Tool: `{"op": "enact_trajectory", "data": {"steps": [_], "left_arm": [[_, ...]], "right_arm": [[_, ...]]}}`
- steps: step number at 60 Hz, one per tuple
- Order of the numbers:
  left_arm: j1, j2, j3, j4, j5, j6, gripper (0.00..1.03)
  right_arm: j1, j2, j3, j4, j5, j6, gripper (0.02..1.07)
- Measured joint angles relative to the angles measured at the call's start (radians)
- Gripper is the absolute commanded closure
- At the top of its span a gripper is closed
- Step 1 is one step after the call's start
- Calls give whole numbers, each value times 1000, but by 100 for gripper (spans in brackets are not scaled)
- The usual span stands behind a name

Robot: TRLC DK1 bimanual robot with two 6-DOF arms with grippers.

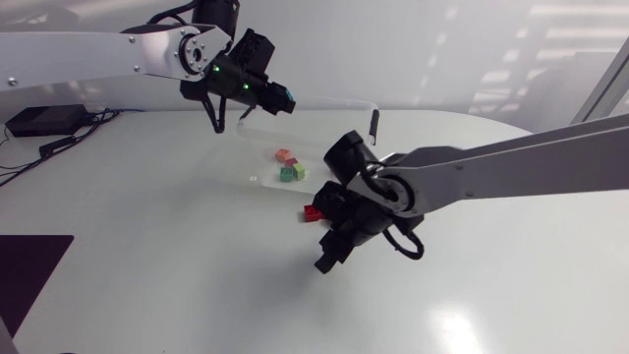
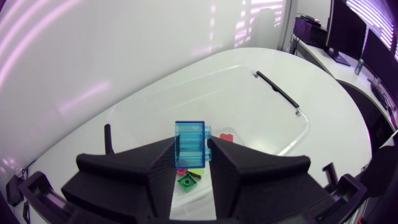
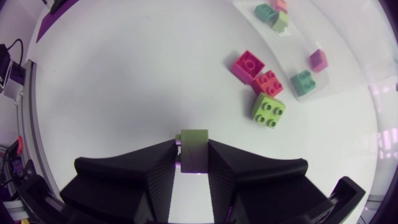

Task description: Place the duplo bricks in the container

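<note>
The blue brick (image 2: 190, 142) looks translucent, the green brick (image 3: 194, 151) olive, the container (image 2: 261, 112) clear.

No legible text or signs

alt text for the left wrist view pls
The left gripper is shut on a translucent blue duplo brick, held above a clear plastic container on the white table. A red brick lies in the container, and a green brick shows lower down between the fingers.
</note>
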Motion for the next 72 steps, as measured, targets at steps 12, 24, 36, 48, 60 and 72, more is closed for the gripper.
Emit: {"op": "enact_trajectory", "data": {"steps": [12, 24, 36, 48, 60, 72], "left_arm": [[0, 100, 85, 6, -52, -25, 4], [0, 56, 29, 11, -56, -25, 5], [-7, -185, -218, 6, -16, 20, 7], [-50, -327, -409, -3, 22, 130, 7], [-116, -297, -516, -13, 28, 214, 7], [-158, -175, -516, 25, 28, 280, 8]], "right_arm": [[-58, -203, 23, -91, 0, 0, 92], [-146, -235, 139, -108, 0, 0, 92], [-195, -186, 278, -87, 0, 23, 91], [-214, -85, 363, -18, 0, 54, 91], [-250, 21, 434, 35, 0, 77, 91], [-279, 135, 545, 53, 0, 98, 81]]}}
